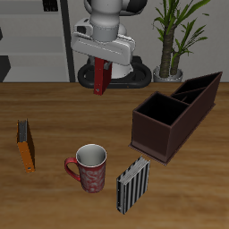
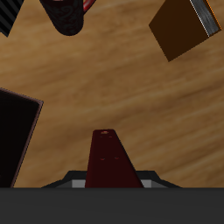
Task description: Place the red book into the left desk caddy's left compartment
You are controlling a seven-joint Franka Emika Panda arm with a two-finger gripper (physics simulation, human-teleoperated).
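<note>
My gripper (image 1: 101, 64) is shut on the red book (image 1: 101, 79) and holds it upright in the air above the back of the table. In the wrist view the red book (image 2: 112, 162) sticks out from between the fingers over bare wood. The left desk caddy (image 1: 170, 116), a dark maroon open-top box, lies on the table well apart from the gripper. Its left compartment (image 1: 199, 92) is at the taller, slanted-walled far end. A corner of the caddy (image 2: 17, 131) shows in the wrist view.
A red patterned mug (image 1: 89, 167) and a black-and-white striped book (image 1: 132, 185) stand near the front edge. An orange-brown book (image 1: 27, 146) stands at the table's other side from the caddy. A potted plant (image 1: 172, 45) is behind the table.
</note>
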